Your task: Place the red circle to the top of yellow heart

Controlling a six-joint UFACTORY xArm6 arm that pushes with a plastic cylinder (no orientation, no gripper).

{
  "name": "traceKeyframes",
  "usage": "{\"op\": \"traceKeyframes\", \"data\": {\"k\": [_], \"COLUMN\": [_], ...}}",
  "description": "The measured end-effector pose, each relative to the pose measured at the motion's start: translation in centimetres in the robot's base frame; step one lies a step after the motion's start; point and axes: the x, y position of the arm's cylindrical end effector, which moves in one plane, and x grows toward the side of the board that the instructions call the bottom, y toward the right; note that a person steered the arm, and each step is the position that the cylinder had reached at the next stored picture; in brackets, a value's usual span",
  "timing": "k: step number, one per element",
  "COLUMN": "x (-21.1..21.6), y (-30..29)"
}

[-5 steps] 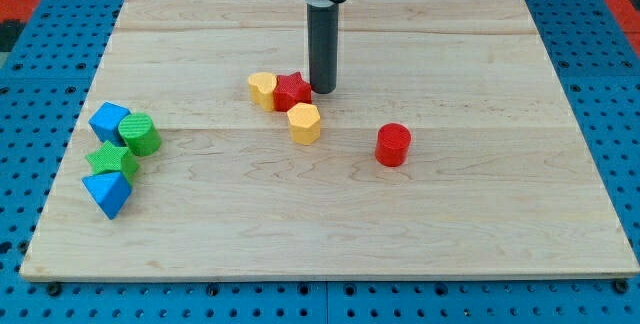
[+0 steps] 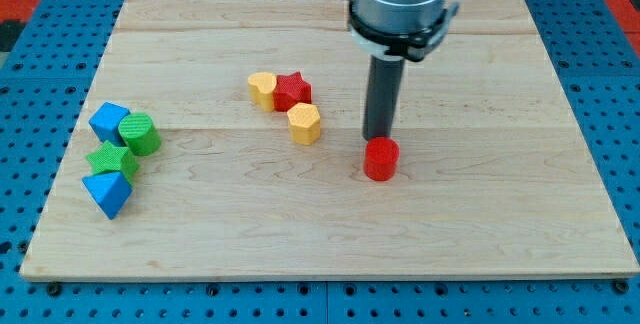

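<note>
The red circle (image 2: 380,159) is a short red cylinder right of the board's middle. My tip (image 2: 379,138) stands right at its upper edge, touching or nearly touching it. The yellow heart (image 2: 262,89) lies up and to the left, with a red star (image 2: 292,91) touching its right side. A yellow hexagon block (image 2: 304,123) sits just below the star. The red circle lies well to the right of and below the yellow heart.
At the view's left is a cluster: a blue block (image 2: 106,121), a green cylinder (image 2: 140,134), a green star (image 2: 110,160) and a blue triangular block (image 2: 108,193). The wooden board (image 2: 500,244) lies on a blue pegboard.
My tip has moved from beside the red star to the right and down, to the red circle's upper edge. The red circle has shifted slightly left and down.
</note>
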Motion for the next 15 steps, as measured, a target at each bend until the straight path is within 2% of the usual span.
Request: {"op": "traceKeyframes", "data": {"k": [2,3,4,6,7,8,9,10,11,12,13,14,15], "x": [0.0,-0.1,0.0,9.4,6.4,5.2,6.0,4.3,-0.4,-2.4,-2.5,-4.9,-8.0], "y": [-5.6,-10.9,-12.6,-6.2,-5.0,-0.4,2.6,6.3,5.4,6.9,9.7,7.2,2.1]}}
